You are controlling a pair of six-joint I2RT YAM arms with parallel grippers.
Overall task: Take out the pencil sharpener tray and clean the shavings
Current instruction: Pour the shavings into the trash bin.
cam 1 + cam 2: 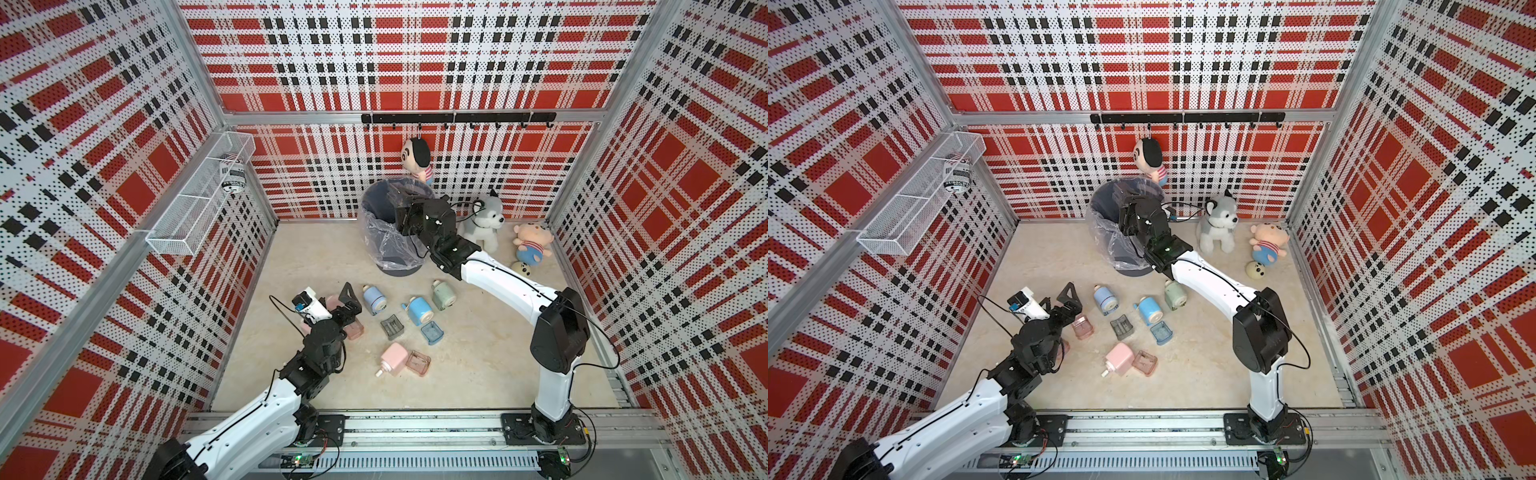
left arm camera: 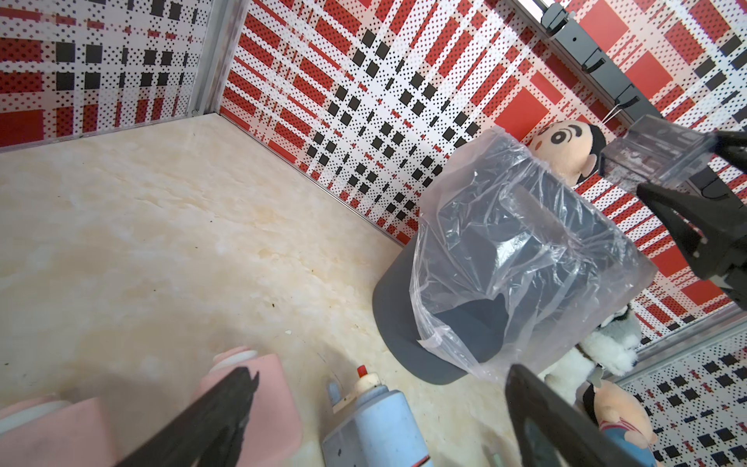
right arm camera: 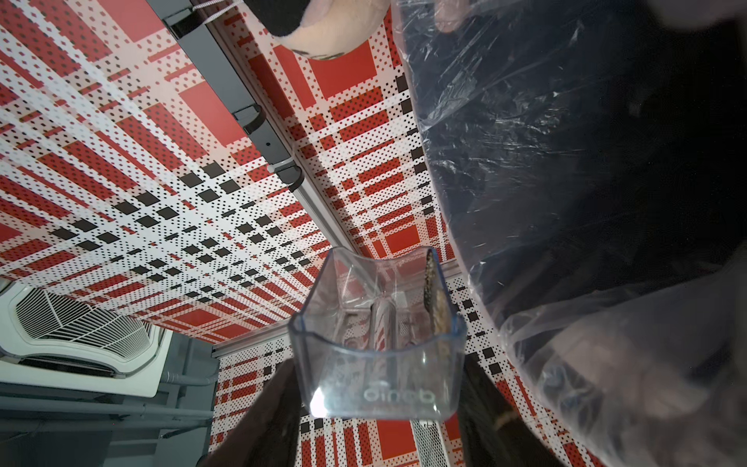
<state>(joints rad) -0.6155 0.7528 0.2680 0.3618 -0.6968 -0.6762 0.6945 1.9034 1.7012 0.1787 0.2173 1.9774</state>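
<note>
The round dark-grey waste bin lined with a loose clear plastic bag (image 1: 376, 226) stands at the back of the beige tabletop (image 1: 478, 365). The step in hand looks like emptying a tray into it. The right gripper (image 1: 400, 195) hangs at the bin's mouth, its jaws pinching the small clear, blue-tinted plastic sharpener tray (image 3: 376, 343) between them. Whether the tray's open side sits fully over the mouth, I cannot tell. The left gripper (image 1: 350, 303) hovers well apart from the bin, jaws spread wide and empty, just above a pink box-shaped pencil sharpener (image 2: 279, 404). A dark clump of pencil shavings (image 3: 431, 291) clings to one inner wall of the tray, so a plain tilt probably will not shed it. To do this well, bring the opening inside the bag's rim, roll the wrist until it faces straight down, then give short shakes or a light tap. The pinch needs to be firm, since smooth plastic could slip. The loose bag folds could snag the tray's edge.
</note>
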